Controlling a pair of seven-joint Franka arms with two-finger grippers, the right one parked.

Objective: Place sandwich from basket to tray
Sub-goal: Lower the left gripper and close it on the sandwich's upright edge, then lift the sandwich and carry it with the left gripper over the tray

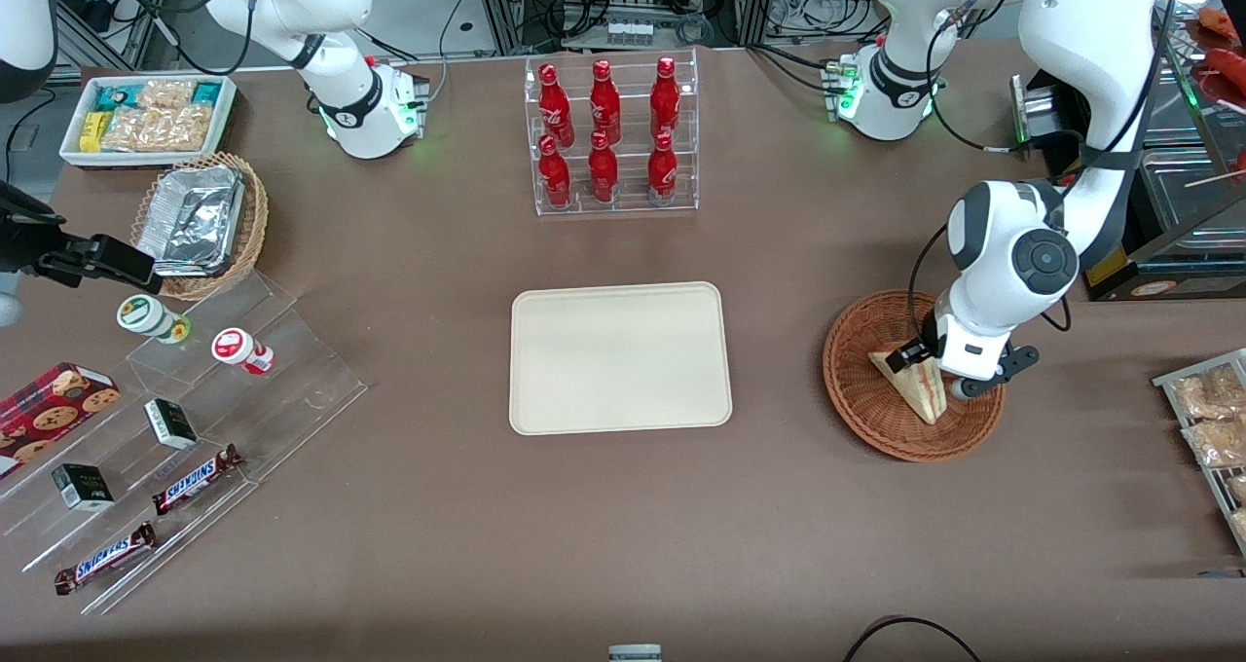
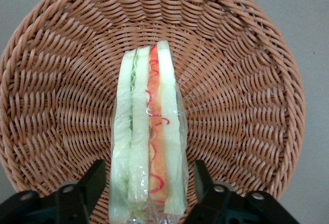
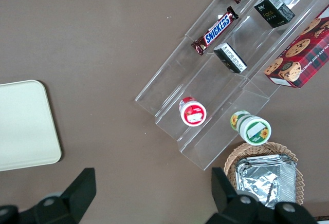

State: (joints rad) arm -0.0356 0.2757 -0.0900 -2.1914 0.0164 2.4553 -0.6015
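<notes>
The sandwich is a plastic-wrapped wedge of white bread with red-orange and green filling. It stands on edge in the reddish-brown wicker basket, toward the working arm's end of the table. My left gripper is lowered into the basket, open, with one finger on each side of the sandwich and a small gap at each. In the left wrist view the sandwich stands between the black fingers of the gripper, over the basket's weave. The cream tray lies bare at the table's middle, beside the basket.
A clear rack of red bottles stands farther from the front camera than the tray. Toward the parked arm's end are a stepped acrylic stand with snacks, a tan basket of foil containers and a white snack bin. Snack packets lie in a white rack at the table's edge, on the working arm's side.
</notes>
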